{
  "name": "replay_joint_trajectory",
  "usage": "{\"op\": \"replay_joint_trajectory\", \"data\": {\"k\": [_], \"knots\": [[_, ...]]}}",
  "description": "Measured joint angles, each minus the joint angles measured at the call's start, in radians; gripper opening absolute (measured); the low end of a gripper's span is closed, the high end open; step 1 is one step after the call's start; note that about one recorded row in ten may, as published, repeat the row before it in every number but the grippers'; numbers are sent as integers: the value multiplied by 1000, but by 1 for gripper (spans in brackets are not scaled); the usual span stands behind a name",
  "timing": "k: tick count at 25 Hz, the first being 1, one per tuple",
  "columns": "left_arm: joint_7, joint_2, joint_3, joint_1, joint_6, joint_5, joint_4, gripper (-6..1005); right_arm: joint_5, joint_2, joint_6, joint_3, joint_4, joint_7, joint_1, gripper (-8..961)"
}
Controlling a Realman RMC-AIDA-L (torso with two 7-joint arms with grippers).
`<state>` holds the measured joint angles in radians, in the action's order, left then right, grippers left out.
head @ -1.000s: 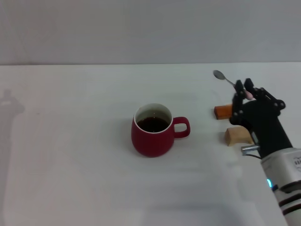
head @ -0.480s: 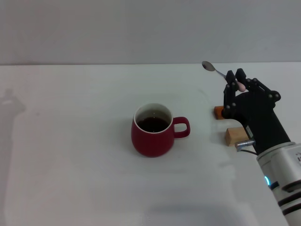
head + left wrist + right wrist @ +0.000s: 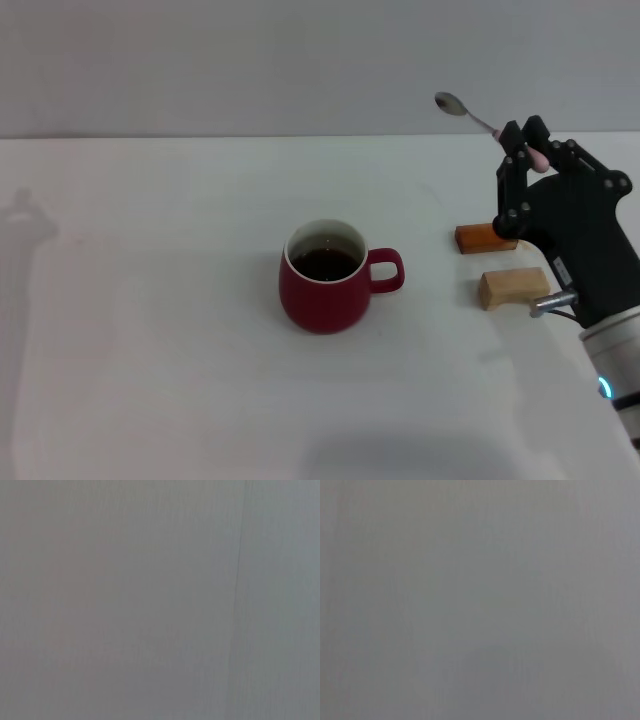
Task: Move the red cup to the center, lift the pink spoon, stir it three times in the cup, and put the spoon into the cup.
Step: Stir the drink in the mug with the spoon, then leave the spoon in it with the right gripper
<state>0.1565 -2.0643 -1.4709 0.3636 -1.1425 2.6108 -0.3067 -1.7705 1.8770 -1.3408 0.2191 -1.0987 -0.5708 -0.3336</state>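
The red cup [image 3: 323,276] stands upright near the middle of the white surface [image 3: 150,330], its handle pointing right and dark liquid inside, so the first step looks done. The pink spoon [image 3: 480,118] is off the surface, too: the right gripper [image 3: 527,152] has its jaws clamped on the pale pink handle, and the silver bowl sticks up and out to the left, at the far right of the scene. The lift looks finished or nearly so.

What is left, as I judge it, is most of the work: carrying the spoon left and nearer until it is over the cup, turning its bowl downward, stirring three times, then letting go so it rests in the cup. The spoon is well apart from the cup at present.

Below the gripper, an orange block [image 3: 482,238] and a pale wooden block [image 3: 512,288] lie on the surface right of the cup. The left gripper is not visible in any view.
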Motion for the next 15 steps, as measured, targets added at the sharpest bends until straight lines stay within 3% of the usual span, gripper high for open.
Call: {"op": "replay_joint_trajectory", "data": {"k": [5, 8, 10, 11, 15], "knots": [[0, -1, 11, 0, 0, 0, 0, -2, -105, -27, -1, 29, -2, 102, 33, 133], [0, -1, 12, -1, 0, 0, 0, -2, -166, -54, -1, 48, -3, 183, 51, 133], [0, -1, 12, -1, 0, 0, 0, -2, -177, -86, 11, 54, -30, 198, 62, 133], [0, -1, 12, -1, 0, 0, 0, -2, -177, -86, 11, 54, -30, 198, 62, 133], [0, 0, 22, -1, 6, 0, -3, -2, -206, -122, 38, 55, -49, 207, 68, 133]]}}
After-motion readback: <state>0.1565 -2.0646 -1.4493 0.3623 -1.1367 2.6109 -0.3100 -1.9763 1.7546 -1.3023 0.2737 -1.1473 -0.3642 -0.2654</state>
